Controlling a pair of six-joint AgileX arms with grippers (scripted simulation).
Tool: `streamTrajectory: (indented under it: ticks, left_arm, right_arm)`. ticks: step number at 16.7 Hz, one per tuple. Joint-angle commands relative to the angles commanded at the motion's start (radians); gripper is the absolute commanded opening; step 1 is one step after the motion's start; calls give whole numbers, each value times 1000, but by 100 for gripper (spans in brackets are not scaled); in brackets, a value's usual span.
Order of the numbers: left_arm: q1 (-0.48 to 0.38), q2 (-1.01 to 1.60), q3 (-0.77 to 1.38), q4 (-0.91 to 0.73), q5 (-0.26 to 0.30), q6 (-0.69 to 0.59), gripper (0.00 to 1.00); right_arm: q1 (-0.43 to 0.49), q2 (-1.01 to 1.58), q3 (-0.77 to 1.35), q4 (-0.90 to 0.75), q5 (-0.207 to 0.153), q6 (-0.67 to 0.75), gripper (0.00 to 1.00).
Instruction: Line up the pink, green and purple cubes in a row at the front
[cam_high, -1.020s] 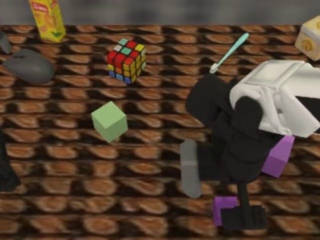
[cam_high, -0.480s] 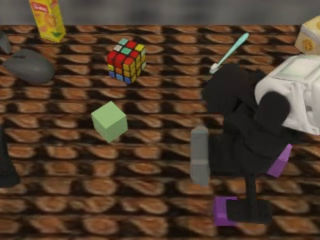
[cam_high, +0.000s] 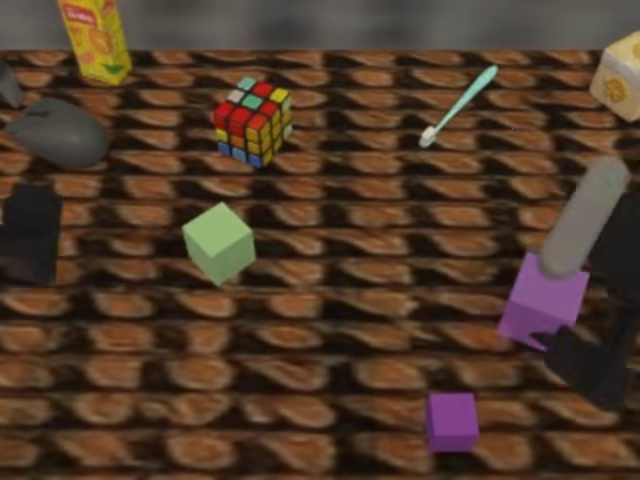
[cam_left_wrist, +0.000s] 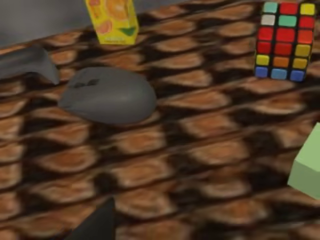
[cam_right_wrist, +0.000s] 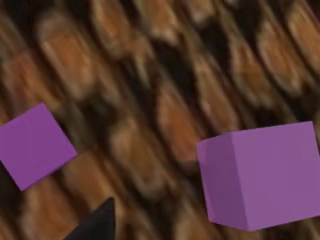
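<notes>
The small dark purple matte cube (cam_high: 452, 421) sits nearest on the wood-patterned table (cam_high: 330, 330), right of centre. Just beyond it to the right lies the larger pinkish-violet matte cube (cam_high: 542, 302), beside my right tool (cam_high: 590, 365); whether that tool is apart or together I cannot tell. The pale green matte cube (cam_high: 218, 242) rests further left, mid-table. My left tool (cam_high: 28, 235) hangs at the left edge, likewise unreadable.

Three plain cubes (cam_high: 218, 241), one puzzle cube (cam_high: 252, 121), one mouse (cam_high: 58, 132), one toothbrush (cam_high: 458, 106), seemingly two cartons (cam_high: 95, 38).
</notes>
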Motion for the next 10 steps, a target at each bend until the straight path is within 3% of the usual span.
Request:
streamTrajectory:
  ticks: [5,10]
  left_arm:
    - [-91,608,449,-307,0,119,100]
    - [-172,1101,840,-570,3,223,100]
  right_arm:
    - [-198,-460,-326,237,-8,210,100]
    - [-353,-832,-599,439,10,392,100]
